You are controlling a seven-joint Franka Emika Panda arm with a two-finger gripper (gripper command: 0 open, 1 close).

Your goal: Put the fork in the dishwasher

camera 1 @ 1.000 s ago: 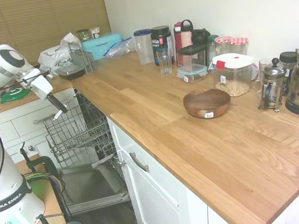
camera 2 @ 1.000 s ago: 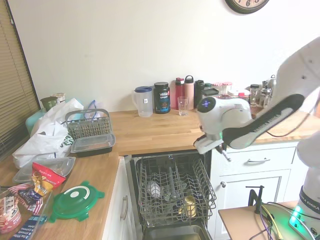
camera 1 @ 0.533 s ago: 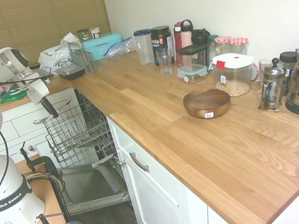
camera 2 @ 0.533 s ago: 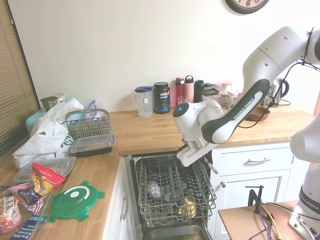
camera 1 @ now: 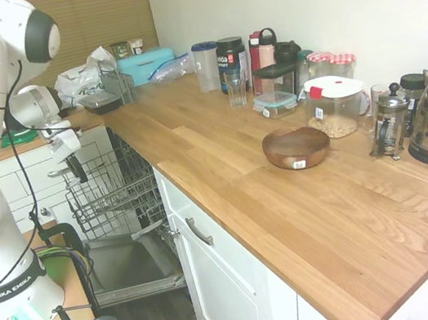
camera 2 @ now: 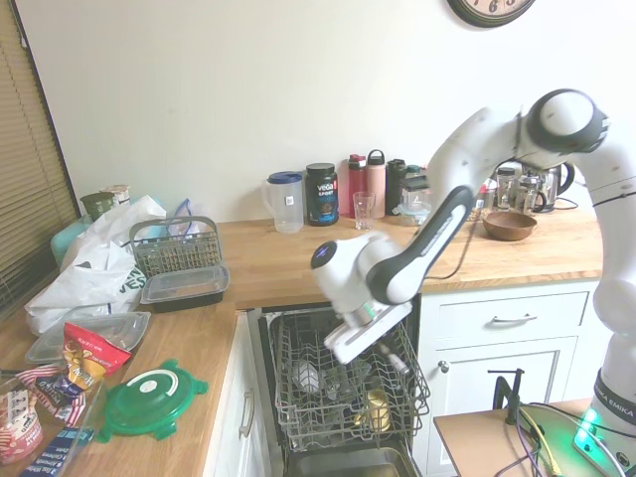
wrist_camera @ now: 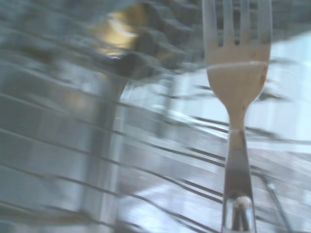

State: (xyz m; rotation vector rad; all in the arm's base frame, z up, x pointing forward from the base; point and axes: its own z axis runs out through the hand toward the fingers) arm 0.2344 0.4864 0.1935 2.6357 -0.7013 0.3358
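"VEGA" on black tub (camera 2: 321, 194)

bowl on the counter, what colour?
Brown wood, darker inside. The bowl shows best in the first exterior view.

Gripper (camera 2: 390, 356) sits over the pulled-out wire rack (camera 2: 343, 373) of the dishwasher (camera 1: 122, 226), fork (wrist_camera: 236, 102) extending ahead of the jaws toward the wires. Directly below the jaws: open rack cells. Just past the fork tip, a gold cup (camera 2: 377, 408) occupies one cell. Further across the rack from the jaws, a grey dish (camera 2: 306, 377) and upright tines block entry. Behind the jaws, the white drawer front (camera 2: 502, 320) stands close. Above the jaws: free air. The drop-down door (camera 1: 130, 270) lies flat beneath the rack.
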